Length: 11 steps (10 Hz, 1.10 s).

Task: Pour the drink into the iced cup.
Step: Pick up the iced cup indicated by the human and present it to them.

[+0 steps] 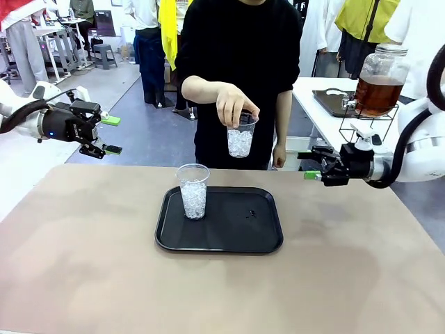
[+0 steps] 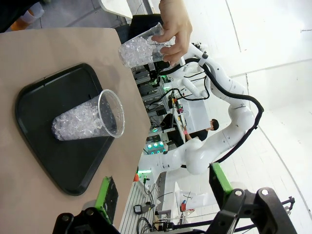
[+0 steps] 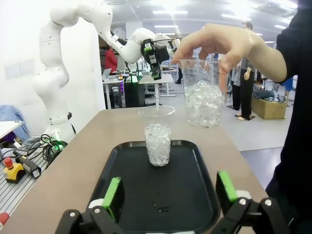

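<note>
No pour yet: drink [image 1: 379, 96] upper right, iced cup [image 1: 193, 195] centre holds ice only; left tool [image 1: 112, 135] and right tool [image 1: 309, 165] spread, empty.

We are looking across a tan tabletop [image 1: 69, 264] into a bright workshop. A grey floor [image 1: 139, 132] is stretching behind it, a white side table [image 1: 323, 130] is standing at the right, and a dark stool [image 1: 104, 54] is sitting far off. Ceiling strip lights [image 3: 165, 10] are glowing near a white wall [image 3: 19, 63], and a cardboard box [image 3: 269, 106] is resting on the floor.
</note>
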Tool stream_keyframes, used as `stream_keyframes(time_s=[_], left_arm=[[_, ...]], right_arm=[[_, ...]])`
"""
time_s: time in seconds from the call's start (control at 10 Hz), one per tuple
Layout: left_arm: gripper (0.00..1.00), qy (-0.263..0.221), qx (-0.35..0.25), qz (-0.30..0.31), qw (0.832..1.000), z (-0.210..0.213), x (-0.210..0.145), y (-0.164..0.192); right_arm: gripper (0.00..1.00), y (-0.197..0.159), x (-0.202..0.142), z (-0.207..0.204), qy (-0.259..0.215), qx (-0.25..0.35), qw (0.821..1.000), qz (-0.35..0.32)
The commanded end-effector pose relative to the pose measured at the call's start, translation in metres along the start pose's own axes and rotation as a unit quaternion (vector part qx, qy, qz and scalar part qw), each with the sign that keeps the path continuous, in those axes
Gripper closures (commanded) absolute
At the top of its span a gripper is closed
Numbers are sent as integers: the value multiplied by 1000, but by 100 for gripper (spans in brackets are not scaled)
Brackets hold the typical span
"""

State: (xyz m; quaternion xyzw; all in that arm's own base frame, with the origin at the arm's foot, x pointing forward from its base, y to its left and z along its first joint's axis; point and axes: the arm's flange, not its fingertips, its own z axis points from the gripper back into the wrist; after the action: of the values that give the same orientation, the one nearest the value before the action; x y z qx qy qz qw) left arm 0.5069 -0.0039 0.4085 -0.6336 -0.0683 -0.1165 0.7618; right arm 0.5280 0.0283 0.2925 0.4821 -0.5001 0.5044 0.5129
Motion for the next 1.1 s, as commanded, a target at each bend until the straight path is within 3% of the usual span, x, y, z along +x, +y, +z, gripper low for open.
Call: stream_keyframes(time_s=[0.0, 1.0], left_arm=[[0, 1, 1, -1, 1000, 1, 0, 0], [0, 1, 1, -1, 1000, 1, 0, 0]], right_arm=[[0, -5, 4, -6, 3, 4, 1000, 0], [0, -5, 4, -6, 3, 4, 1000, 0]])
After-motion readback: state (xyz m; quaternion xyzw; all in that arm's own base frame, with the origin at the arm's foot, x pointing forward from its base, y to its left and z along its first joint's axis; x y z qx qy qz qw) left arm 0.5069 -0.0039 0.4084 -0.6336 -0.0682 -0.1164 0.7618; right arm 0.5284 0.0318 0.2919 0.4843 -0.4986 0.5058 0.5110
